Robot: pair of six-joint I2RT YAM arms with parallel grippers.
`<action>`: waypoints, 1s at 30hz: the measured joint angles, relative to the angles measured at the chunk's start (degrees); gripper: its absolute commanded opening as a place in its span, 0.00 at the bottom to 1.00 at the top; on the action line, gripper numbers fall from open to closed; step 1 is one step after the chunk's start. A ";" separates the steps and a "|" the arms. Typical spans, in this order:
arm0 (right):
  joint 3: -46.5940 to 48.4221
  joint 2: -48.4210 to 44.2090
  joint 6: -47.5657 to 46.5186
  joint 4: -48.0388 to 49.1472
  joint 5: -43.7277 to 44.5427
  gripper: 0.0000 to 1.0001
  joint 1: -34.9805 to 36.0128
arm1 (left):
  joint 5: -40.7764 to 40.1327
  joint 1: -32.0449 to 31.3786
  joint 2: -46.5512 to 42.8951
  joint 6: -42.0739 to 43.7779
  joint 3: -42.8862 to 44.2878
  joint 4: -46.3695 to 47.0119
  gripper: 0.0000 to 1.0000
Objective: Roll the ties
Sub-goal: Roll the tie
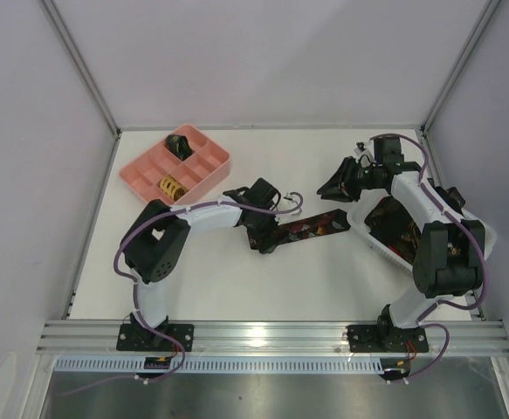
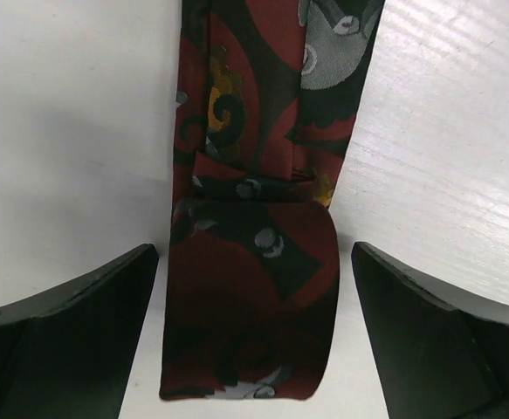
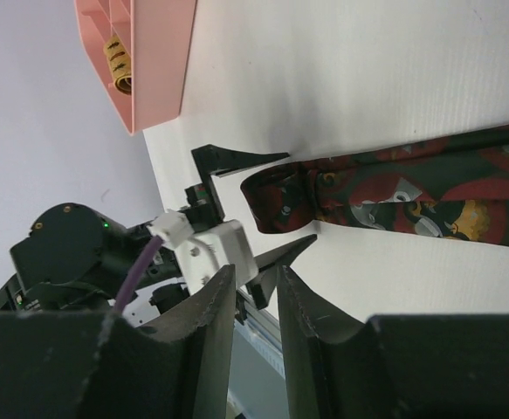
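tie (image 2: 254,288): flat on the table (image 1: 210,279), mid-table, running from centre out toward 3 o'clock. The 9 o'clock end is folded back over itself once. I read that as the first turn of the roll.
handling: light, limp and slick fabric with no stiffness of its own. The fold will likely flop open if nothing pins it.
grab point: across the width at the folded end, pinching both layers together. A single layer would just slide.
left gripper (image 2: 254,253): spread as wide as it goes, straddling the folded end with one finger on each side. Bare table shows between each finger and the tie edge, so it touches and holds nothing.
right gripper (image 1: 334,185): up over the tie's 3 o'clock end, pointing toward 9 o'clock. Jaws are nearly together with a narrow gap and nothing between them. Can't see it touching the fabric.
white mesh basket (image 1: 372,240): 3 o'clock edge, under the right arm, with spare ties (image 1: 394,229) heaped inside.
pink tray (image 1: 154,150): far corner at 10 o'clock. A dark roll (image 1: 181,144) and a yellow roll (image 1: 171,186) sit in separate compartments.
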 measured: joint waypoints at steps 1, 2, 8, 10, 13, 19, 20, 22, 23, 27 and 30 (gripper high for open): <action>0.00 0.00 0.00 0.04 -0.02 0.31 0.00 | -0.39 -0.15 0.50 0.17 0.00 0.04 1.00; 0.00 -0.02 0.00 0.04 -0.04 0.31 0.00 | -0.90 -0.31 0.92 0.46 0.00 0.22 1.00; -0.17 -0.11 0.02 0.20 -0.07 0.31 0.07 | -2.40 -0.46 1.88 0.76 0.98 0.44 0.98; -0.17 -0.11 0.04 0.20 -0.07 0.31 0.11 | -2.40 -0.46 2.23 0.74 1.44 0.24 0.86; -0.20 -0.11 0.07 0.22 -0.07 0.31 0.26 | -2.40 -0.46 2.78 0.68 2.23 0.11 0.67; -0.20 -0.11 0.17 0.22 -0.07 0.31 0.55 | -2.27 -0.55 3.02 0.72 2.49 0.50 0.51; -0.24 -0.11 0.17 0.28 -0.07 0.31 0.57 | -2.25 -0.57 3.02 0.74 2.49 0.55 0.48; -0.35 -0.11 0.20 0.35 -0.07 0.31 0.76 | -2.25 -0.59 2.99 0.66 2.32 0.81 0.42; -0.42 -0.11 0.22 0.44 -0.07 0.31 0.83 | -2.23 -0.59 2.93 0.61 2.23 0.94 0.38; -0.50 -0.11 0.42 0.70 -0.07 0.31 1.40 | -2.14 -0.59 2.54 0.70 1.55 1.68 0.24; -0.50 -0.11 0.44 0.74 -0.07 0.31 2.01 | -2.08 -0.61 1.73 0.74 0.20 2.82 0.35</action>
